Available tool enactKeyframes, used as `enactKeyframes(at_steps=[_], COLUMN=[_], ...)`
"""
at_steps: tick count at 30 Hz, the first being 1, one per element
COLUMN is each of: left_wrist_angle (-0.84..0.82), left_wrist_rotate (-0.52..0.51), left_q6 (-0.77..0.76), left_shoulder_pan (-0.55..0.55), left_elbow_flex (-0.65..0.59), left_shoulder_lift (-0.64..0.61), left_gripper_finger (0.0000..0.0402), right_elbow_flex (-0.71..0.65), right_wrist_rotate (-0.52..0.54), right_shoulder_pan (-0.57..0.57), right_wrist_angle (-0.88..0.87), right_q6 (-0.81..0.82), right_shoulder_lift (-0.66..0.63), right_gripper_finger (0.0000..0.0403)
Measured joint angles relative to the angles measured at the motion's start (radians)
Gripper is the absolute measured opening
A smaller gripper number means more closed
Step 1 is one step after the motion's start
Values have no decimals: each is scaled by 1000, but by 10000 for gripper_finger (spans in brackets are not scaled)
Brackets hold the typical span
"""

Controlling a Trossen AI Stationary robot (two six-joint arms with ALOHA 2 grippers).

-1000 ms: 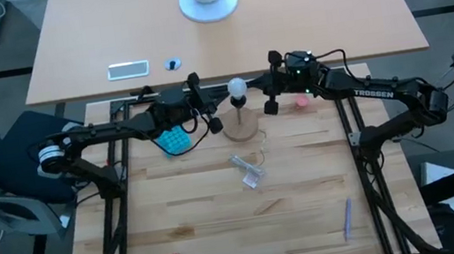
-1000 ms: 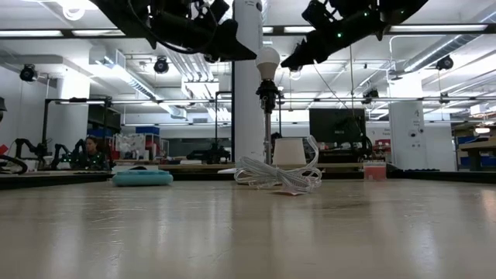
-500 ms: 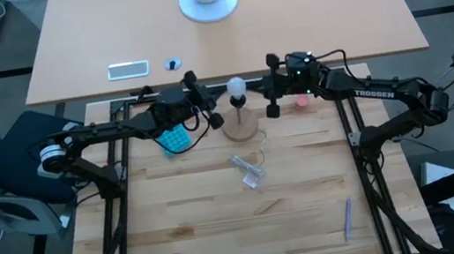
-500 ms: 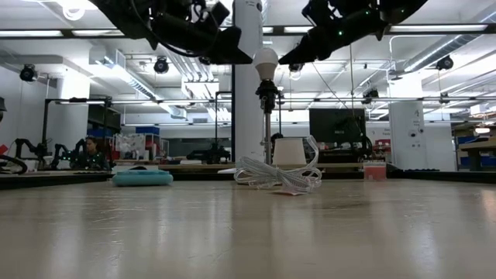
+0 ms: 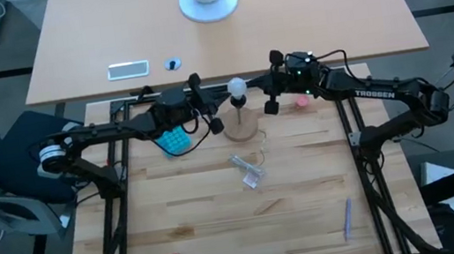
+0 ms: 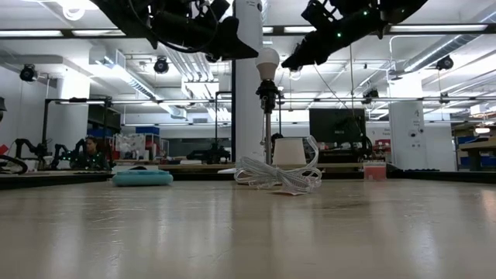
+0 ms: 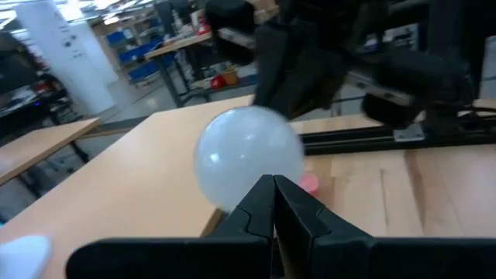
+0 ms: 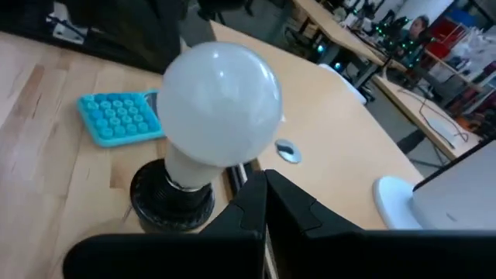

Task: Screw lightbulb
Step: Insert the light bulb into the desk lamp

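Two grippers are flanking the bulb (image 5: 237,84), and we are reading this as the point between turns. The bulb is sitting upright in the black socket (image 8: 172,194) atop the lamp stem (image 6: 267,124), its long axis vertical, at the far middle of the table (image 5: 222,217). The left gripper (image 5: 210,116) is hanging just left of it, the right gripper (image 5: 271,94) just right; neither is touching the globe. We are judging them about equally near. Both sets of jaws are pressed together, holding nothing. For another twist, either would have to spread first and close around the globe from the side.
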Motion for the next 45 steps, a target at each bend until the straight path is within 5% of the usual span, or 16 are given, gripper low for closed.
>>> enactKeyframes(at_steps=[17,29,45], left_wrist_angle=[6,-82,-14], left_wrist_rotate=[-71,-54,4], left_q6=[-16,-45,-23], left_shoulder_pan=[8,7,27], left_elbow_flex=[0,0,0], left_shoulder_lift=[1,-15,15], left_gripper_finger=[0,0,0], right_elbow_flex=[0,0,0], right_wrist_rotate=[-110,29,-25], right_shoulder_pan=[10,10,11], right_wrist_angle=[-21,-47,9], right_q6=[-23,-34,-36], right_shoulder_lift=[1,-28,9], right_gripper_finger=[0,0,0])
